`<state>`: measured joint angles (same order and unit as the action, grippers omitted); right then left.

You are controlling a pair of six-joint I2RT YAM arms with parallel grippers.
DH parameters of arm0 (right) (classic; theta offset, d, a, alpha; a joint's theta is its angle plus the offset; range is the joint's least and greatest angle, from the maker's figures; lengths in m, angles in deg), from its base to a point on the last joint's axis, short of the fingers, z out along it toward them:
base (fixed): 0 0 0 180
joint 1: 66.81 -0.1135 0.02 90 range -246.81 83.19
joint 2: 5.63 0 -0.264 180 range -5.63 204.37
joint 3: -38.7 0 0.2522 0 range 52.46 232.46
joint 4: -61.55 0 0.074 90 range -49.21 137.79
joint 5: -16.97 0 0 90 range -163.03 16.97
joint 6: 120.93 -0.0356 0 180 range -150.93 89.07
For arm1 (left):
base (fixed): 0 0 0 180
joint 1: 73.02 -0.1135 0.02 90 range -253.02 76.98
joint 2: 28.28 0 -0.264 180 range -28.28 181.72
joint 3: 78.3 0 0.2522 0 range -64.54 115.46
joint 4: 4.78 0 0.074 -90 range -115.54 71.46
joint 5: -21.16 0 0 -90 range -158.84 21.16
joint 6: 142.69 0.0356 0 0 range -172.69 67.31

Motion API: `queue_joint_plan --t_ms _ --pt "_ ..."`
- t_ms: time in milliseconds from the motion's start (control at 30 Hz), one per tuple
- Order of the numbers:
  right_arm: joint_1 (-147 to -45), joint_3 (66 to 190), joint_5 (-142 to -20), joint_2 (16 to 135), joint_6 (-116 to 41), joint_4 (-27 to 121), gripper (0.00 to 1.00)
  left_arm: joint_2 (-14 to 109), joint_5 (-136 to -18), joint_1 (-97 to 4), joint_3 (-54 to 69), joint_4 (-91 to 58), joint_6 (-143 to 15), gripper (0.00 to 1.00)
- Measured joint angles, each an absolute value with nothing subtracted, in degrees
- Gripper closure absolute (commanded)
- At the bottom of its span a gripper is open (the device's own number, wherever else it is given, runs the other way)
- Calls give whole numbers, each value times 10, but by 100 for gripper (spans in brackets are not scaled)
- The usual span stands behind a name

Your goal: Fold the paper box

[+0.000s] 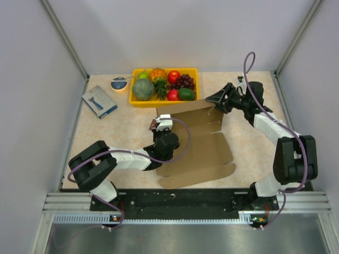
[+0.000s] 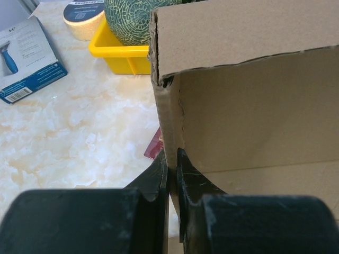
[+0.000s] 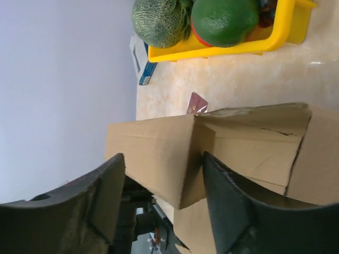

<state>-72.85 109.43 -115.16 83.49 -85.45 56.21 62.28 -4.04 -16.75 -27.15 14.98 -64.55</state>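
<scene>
Where the left gripper [image 2: 172, 174] is seen from its own wrist camera, its jaws are pressed together on the thin upright edge of the paper box [image 2: 254, 106], so that a side wall of the brown cardboard is pinched between them. Straight ahead of that grip the wall is seen standing upright, with a rough-edged flap folded across its top and the box's floor spread out to the right. Just left of the pinched wall, a small dark-red card [image 2: 153, 148] is laid on the marbled table [image 2: 79, 132].

At the far right corner of the box the right gripper [image 3: 164, 196] is held with its jaws standing well apart. A raised cardboard corner is framed between them, but whether either jaw touches it cannot be told.

From above, the box is found at the middle of the table, between the two arms, its far part raised and its near flaps lying flat toward the bases. Just behind it a yellow tray [image 1: 136, 103] of fruit is set, a green melon [image 1: 143, 89] at its left end. A blue-and-grey packet [image 1: 99, 101] and a tape roll [image 1: 119, 83] are placed well apart from the box, at the far left.
</scene>
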Motion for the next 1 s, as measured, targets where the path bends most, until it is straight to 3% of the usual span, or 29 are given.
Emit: queue_joint_plan --t_ms 133,300,433,733,867,1000 --pt "-710 1086 -1140 770 -782 495 20 623 -43 -167 -274 151 -653 100" --pt "-689 1033 -1012 593 -643 397 13 622 -46 -167 -282 149 -666 100" --pt "-694 956 -954 517 -565 399 19 615 -50 -167 -288 144 -678 100" --pt "-771 960 -824 725 -465 407 28 602 -58 -167 -288 133 -688 100" --pt "-771 1004 -736 800 -476 403 42 602 -62 -167 -288 131 -691 100" --pt "-771 1028 -670 819 -496 409 63 602 -64 -167 -288 131 -693 100"
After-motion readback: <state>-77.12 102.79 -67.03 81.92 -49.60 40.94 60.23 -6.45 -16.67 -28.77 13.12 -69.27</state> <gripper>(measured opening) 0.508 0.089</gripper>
